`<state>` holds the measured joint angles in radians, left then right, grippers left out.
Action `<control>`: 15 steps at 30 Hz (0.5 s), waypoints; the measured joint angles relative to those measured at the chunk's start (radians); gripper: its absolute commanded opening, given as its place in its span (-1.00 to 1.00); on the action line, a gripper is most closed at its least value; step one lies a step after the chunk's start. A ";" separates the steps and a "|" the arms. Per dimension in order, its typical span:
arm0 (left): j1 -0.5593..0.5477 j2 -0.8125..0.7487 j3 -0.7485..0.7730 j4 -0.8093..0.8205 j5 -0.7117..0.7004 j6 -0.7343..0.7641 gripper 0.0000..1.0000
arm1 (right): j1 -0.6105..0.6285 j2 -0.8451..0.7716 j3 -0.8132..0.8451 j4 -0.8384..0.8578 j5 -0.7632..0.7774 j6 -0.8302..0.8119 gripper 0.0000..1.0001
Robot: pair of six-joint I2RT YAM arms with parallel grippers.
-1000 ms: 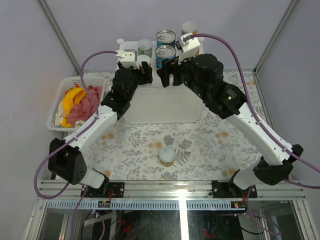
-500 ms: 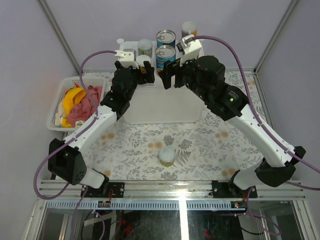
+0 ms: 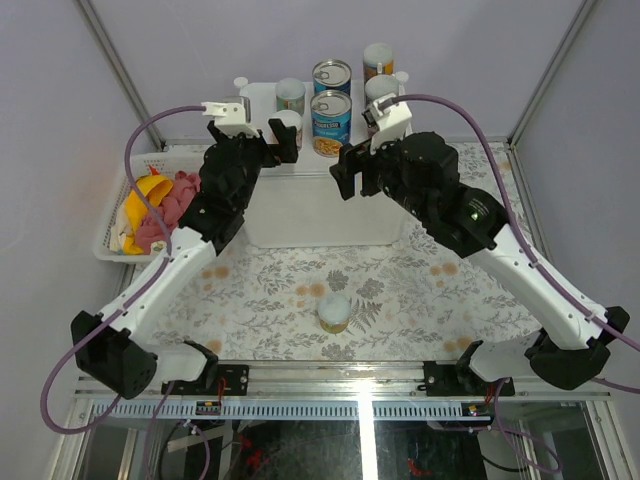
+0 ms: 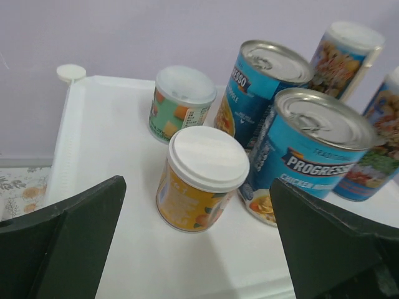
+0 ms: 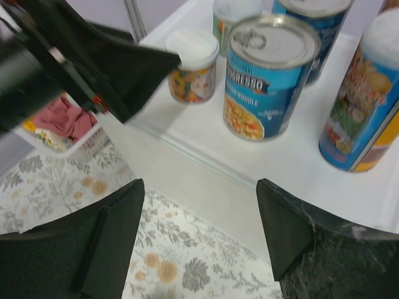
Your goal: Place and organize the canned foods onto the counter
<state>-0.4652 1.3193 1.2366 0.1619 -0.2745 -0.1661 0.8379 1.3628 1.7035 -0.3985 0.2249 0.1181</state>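
The counter is a white box at the back of the table. On it stand two blue-labelled cans, two tall canisters, a green-labelled jar and a white-lidded yellow jar. My left gripper is open, and the yellow jar stands free just beyond its fingertips. My right gripper is open and empty above the counter's near edge, short of the front blue can. One more pale-lidded jar stands on the table in front.
A white mesh basket at the left holds a yellow cloth and a pink cloth. A floral cloth covers the table. Frame posts and grey walls close in the back corners.
My left gripper has opened, let go of the yellow jar on the counter, and drawn back to the left. My right gripper has pulled back from the cans toward the counter's near edge.
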 measured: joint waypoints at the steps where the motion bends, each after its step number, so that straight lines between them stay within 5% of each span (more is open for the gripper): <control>1: -0.005 -0.016 -0.003 -0.002 -0.004 0.000 1.00 | 0.000 -0.013 -0.021 -0.008 -0.001 0.005 0.58; 15: -0.126 -0.265 -0.068 -0.167 -0.108 -0.051 1.00 | 0.023 -0.146 -0.434 -0.098 -0.095 0.090 0.60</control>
<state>-0.5915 1.0542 1.1687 -0.0051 -0.3820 -0.2173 0.8608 1.2171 1.2694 -0.4969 0.1303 0.2085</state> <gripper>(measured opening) 0.997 0.796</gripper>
